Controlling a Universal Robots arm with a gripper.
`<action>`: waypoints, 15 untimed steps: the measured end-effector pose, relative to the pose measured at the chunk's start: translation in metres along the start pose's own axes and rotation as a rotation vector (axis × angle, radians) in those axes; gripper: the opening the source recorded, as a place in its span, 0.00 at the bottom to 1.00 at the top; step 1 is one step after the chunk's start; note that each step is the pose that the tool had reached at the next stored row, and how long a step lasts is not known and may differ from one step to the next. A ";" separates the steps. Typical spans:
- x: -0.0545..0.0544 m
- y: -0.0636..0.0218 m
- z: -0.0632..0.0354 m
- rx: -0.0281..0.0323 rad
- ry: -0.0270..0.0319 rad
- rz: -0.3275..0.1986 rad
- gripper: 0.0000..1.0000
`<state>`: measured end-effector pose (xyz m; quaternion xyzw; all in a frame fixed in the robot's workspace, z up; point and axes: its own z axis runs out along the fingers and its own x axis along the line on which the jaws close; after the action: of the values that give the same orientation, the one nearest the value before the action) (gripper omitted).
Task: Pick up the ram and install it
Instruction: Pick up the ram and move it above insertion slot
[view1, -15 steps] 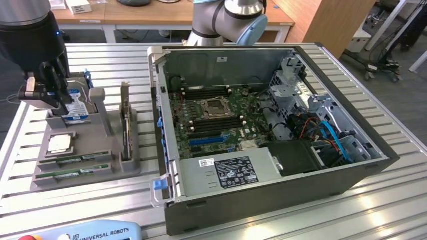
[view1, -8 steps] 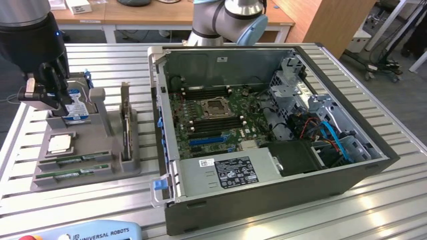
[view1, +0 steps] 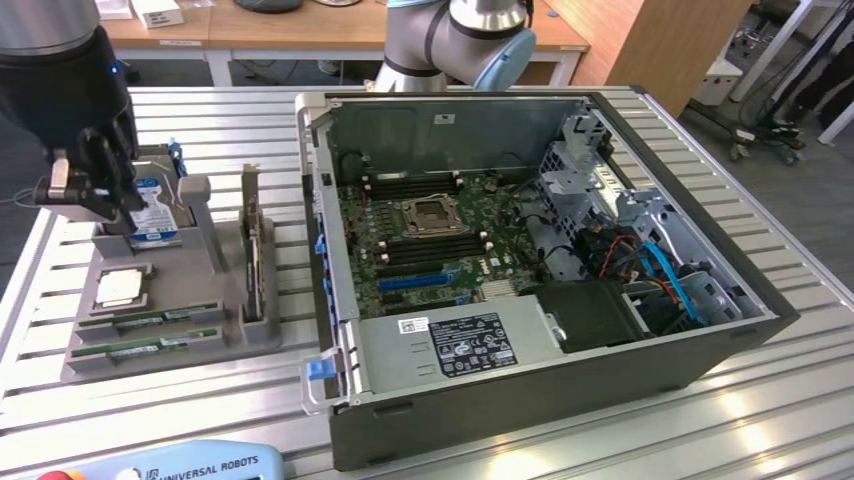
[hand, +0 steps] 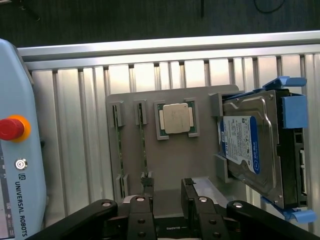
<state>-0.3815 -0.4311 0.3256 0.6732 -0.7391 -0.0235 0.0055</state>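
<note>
Wrist view: gripper (hand: 168, 186), jaws part open and empty, near the ram (hand: 142, 147) slotted edge-up in gray holder (hand: 165, 160).
Ram looks light, stiff, fragile; prob. best gripped gently at exposed top edge, mid-length.

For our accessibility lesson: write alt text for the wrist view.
A black robot claw hangs open over a grey plastic parts tray that holds two thin green RAM sticks on edge, a square silver processor chip and a blue-labelled silver hard drive. Beside the tray, on the ribbed aluminium table, lies a pale blue control pendant with a red button.
</note>
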 end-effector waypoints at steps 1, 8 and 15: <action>0.001 -0.0001 0.0000 0.0000 0.0000 0.000 0.36; 0.006 -0.0006 -0.0002 0.0000 0.0000 0.000 0.36; 0.010 -0.0009 -0.0003 -0.0001 0.0001 0.000 0.36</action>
<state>-0.3815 -0.4412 0.3257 0.6731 -0.7391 -0.0235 0.0055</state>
